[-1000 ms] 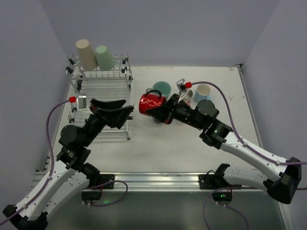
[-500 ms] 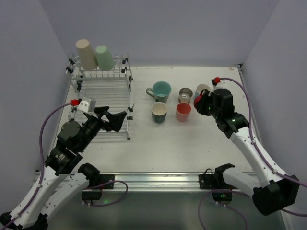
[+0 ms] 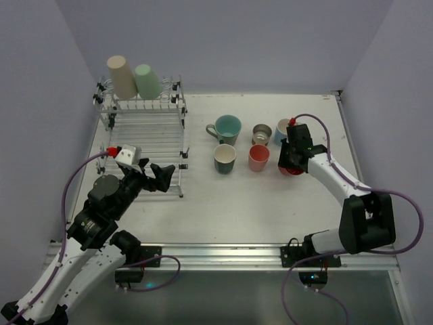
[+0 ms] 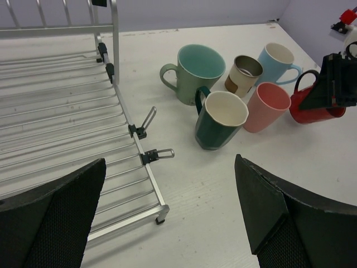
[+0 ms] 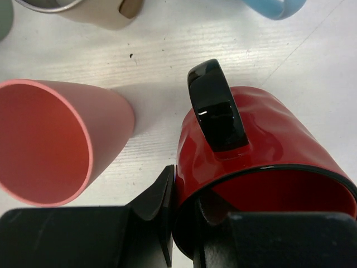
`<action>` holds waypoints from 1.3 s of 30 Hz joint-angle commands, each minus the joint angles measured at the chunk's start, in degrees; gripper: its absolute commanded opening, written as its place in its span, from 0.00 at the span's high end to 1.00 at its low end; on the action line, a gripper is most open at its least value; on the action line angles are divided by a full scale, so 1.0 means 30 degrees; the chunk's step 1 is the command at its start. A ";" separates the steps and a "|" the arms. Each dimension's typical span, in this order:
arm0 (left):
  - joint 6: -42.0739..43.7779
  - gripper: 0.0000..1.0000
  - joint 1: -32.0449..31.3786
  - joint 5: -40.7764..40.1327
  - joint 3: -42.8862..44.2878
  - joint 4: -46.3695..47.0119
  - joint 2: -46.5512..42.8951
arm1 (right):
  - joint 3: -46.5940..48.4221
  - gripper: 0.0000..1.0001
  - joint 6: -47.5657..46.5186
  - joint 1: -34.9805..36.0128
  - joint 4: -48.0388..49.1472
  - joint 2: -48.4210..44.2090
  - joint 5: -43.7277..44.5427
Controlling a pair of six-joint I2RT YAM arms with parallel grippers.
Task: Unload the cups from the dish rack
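Ref. landmark: dish rack [image 3: 145, 139], standing on table [image 3: 237, 203].

1. On rack's raised back tier: beige cup [image 3: 122, 76] and mint cup [image 3: 145, 80], both upside down, side by side and touching.
2. On table R of rack, far row: teal mug [image 3: 226, 128] nearest rack, then grey-brown cup [image 3: 262, 133], then light blue mug [image 3: 283, 130].
3. Near row, level w/ rack's front half: dark green cup [image 3: 224, 158], pink cup [image 3: 258, 157], then red mug [image 5: 268, 151] farthest from rack.
4. R gripper [image 5: 187, 209]: clamped on red mug's rim, one finger inside, one outside. Mug is tilted; cannot tell if its base sits on table.
5. L gripper [image 4: 167, 223]: jaws wide, nothing between, above rack's front-R corner
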 commanded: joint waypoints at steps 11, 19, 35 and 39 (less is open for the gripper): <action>0.0656 0.00 0.0100 -0.0565 0.0072 -0.0063 -0.0003 | 0.1957 0.94 -0.0514 -0.0082 0.0681 0.2587 -0.1033; 0.0421 0.00 0.0100 -0.0830 0.1154 0.0524 0.1080 | 0.2456 0.70 -0.0660 -0.0053 0.0653 0.2592 -0.0770; 0.1005 0.00 0.0100 -0.6332 1.2868 0.0085 0.9214 | -0.2109 0.33 0.1124 0.0005 0.4895 -0.8272 -0.4222; 0.2234 0.00 0.0333 -0.8209 1.6963 -0.0383 1.2705 | -0.3811 0.32 0.1946 0.0064 0.6598 -1.1030 -0.5543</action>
